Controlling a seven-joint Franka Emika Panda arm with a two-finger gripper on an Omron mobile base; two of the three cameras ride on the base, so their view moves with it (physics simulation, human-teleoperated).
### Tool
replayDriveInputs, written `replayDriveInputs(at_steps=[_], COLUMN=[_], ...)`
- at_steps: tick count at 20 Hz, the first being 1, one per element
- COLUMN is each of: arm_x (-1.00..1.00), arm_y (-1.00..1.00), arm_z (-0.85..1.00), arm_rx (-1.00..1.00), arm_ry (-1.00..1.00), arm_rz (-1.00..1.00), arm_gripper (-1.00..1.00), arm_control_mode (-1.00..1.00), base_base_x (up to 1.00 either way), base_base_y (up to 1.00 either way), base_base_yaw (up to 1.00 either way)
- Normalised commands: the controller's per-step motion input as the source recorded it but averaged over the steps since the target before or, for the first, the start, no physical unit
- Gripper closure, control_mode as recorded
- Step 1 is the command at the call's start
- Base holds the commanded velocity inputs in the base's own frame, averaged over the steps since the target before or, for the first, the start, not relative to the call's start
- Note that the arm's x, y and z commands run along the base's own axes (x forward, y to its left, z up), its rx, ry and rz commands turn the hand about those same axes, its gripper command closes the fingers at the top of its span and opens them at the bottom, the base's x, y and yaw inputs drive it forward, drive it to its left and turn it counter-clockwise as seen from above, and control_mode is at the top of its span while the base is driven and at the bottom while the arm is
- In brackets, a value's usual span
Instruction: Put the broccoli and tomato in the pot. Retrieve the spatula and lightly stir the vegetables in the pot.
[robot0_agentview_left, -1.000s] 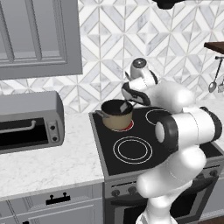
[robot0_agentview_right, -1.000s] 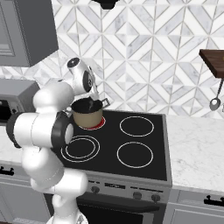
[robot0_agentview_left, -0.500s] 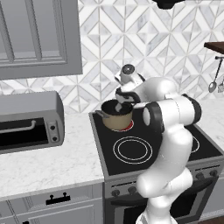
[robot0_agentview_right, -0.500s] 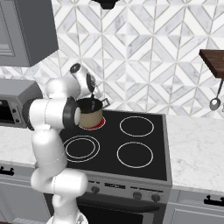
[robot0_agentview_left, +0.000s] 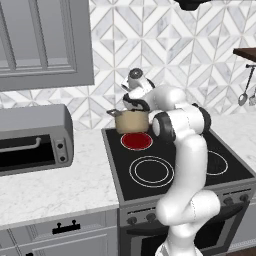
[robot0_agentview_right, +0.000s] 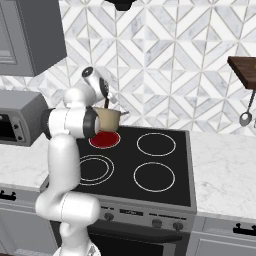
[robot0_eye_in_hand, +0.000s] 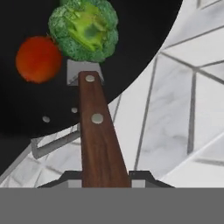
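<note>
The broccoli (robot0_eye_in_hand: 84, 29) and the tomato (robot0_eye_in_hand: 38, 59) lie side by side on the dark floor of the pot (robot0_eye_in_hand: 144, 52), touching or nearly so. The grey blade of the spatula (robot0_eye_in_hand: 97, 131) reaches down into the pot and meets the underside of the broccoli, just beside the tomato. Its reddish-brown riveted handle runs back over the pot's rim to the gripper (robot0_eye_in_hand: 105, 177), whose two fingers are clamped on the handle from either side.

From the base views the tan pot (robot0_agentview_left: 132, 121) is tipped and raised off the back left burner of the stove (robot0_agentview_left: 220, 172), near the stove's rear left corner by the tiled backsplash (robot0_agentview_left: 165, 45). A toaster oven (robot0_agentview_left: 31, 137) sits on the marble counter (robot0_agentview_left: 60, 185) to the left.
</note>
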Motion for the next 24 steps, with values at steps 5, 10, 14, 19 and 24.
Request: replayDriveInputs(at_steps=[5, 10, 14, 19, 24], arm_x=[-0.45, -0.53, -0.08, -0.61, -0.11], arm_y=[0.02, -0.02, 0.00, 0.00, 0.00], arm_z=[0.02, -0.05, -0.26, 0.45, 0.73], arm_rx=[-0.03, -0.14, -0.15, -0.04, 0.00], arm_ry=[0.00, 0.00, 0.01, -0.11, -0.10], arm_rz=[0.11, 0.09, 0.10, 0.11, 0.08], arm_gripper=[1.00, 1.00, 1.00, 1.00, 1.00], arm_control_mode=[-1.00, -1.00, -1.00, -1.00, -1.00], base_base_x=[0.00, 0.00, 0.00, 0.00, 0.00], base_base_y=[0.00, 0.00, 0.00, 0.00, 0.00], base_base_yaw=[0.00, 0.00, 0.00, 0.00, 0.00])
